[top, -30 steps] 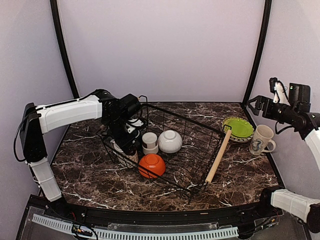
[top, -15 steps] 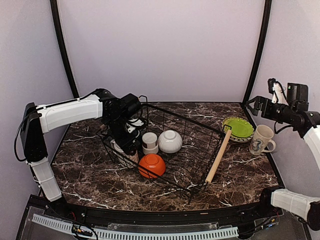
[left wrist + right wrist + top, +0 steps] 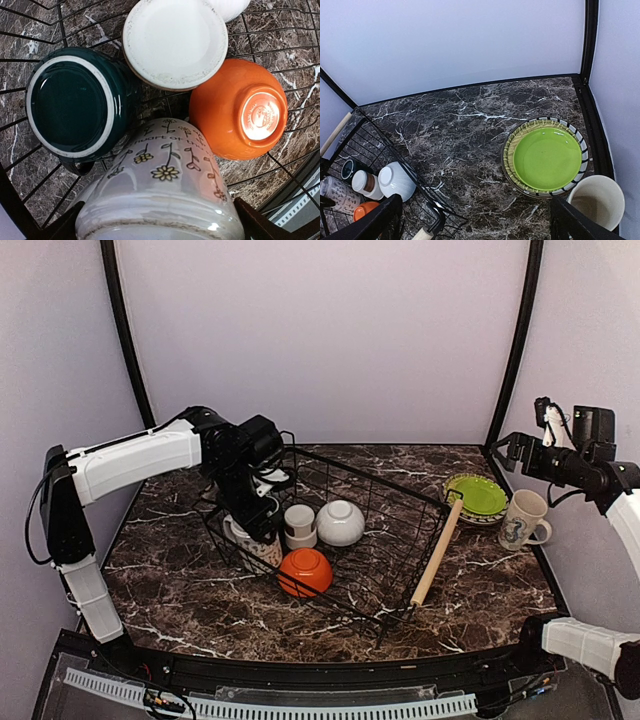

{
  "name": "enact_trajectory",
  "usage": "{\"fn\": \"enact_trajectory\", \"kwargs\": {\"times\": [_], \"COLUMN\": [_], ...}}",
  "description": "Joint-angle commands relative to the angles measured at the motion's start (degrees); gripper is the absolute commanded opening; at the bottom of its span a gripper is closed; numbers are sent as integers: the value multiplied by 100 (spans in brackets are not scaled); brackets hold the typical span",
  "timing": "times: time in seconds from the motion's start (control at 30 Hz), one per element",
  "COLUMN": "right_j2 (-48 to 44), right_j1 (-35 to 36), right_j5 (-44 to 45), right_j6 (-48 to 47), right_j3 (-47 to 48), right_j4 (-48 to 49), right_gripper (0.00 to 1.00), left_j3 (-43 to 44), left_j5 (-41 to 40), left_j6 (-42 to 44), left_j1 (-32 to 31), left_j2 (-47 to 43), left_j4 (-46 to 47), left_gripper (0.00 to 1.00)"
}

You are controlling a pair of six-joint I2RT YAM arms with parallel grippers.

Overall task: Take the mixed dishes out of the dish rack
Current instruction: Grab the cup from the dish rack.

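The flowered mug (image 3: 165, 200) sits low in the left end of the dish rack (image 3: 437, 552). My left jaws stand wide astride its body, one finger on each flank. I cannot tell whether they already bear on it.

I judge the grip should close squarely across the glazed barrel, then lift straight up. The dark green cup (image 3: 75, 102), small white cup (image 3: 175, 42) and orange bowl (image 3: 240, 115), all bottom-up, crowd close around it. A tilt could knock them, and the mug must clear the wire rim before swinging out.

My right jaws are spread and empty, high over the right end of the desk (image 3: 470, 130). There the lime-green plate (image 3: 547, 157) lies on a striped one beside a cream mug (image 3: 597, 202). The desk is dark white-veined marble, walled in pale lilac with black corner posts.
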Motion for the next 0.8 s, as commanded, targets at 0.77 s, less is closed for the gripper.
{"fn": "enact_trajectory", "kwargs": {"times": [0.77], "right_j2": [553], "right_j1": [1344], "right_j5": [-246], "right_j6": [769], "right_j3": [122], "right_j4": [759], "right_gripper": [99], "left_j3": [663], "left_j5": [1477], "left_j6": [-56], "left_j1": [68], "left_j2": [-674], "left_j4": [621], "left_gripper": [1]}}
